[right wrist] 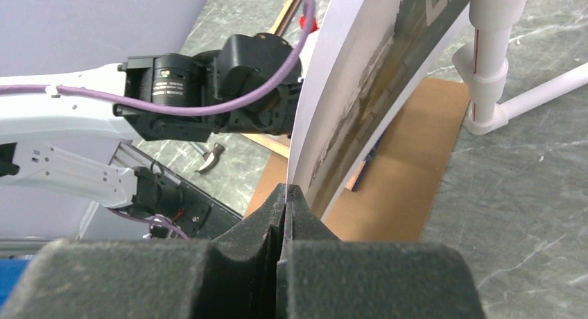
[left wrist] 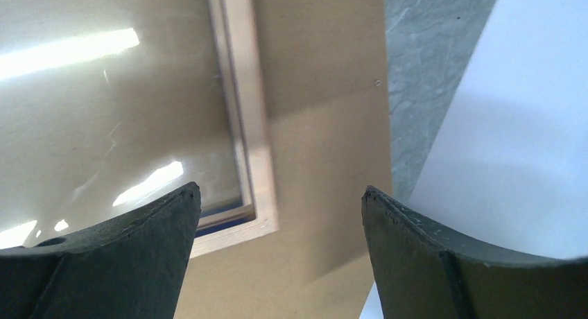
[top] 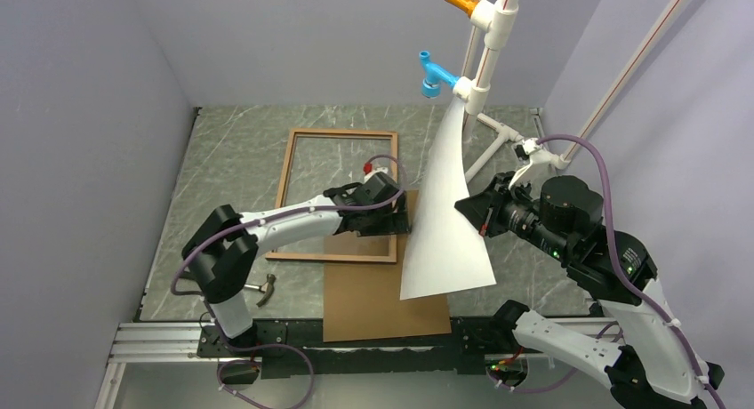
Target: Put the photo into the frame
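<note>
The right hand (right wrist: 284, 194), clamped on an edge of the large glossy landscape photo (top: 445, 222), holds it upright beside the thin brown wooden frame (top: 286, 169) lying flat on the grey marbled surface (top: 231, 160), while the left hand (left wrist: 279, 191), fingers apart and empty, hovers over the frame's corner, likely to steady it.

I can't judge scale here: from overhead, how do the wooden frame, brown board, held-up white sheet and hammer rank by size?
Largest: frame and brown board, alike; board partly covered.
Unsure: photo, the white sheet, curved and raised toward the camera.
Smallest: hammer.
</note>
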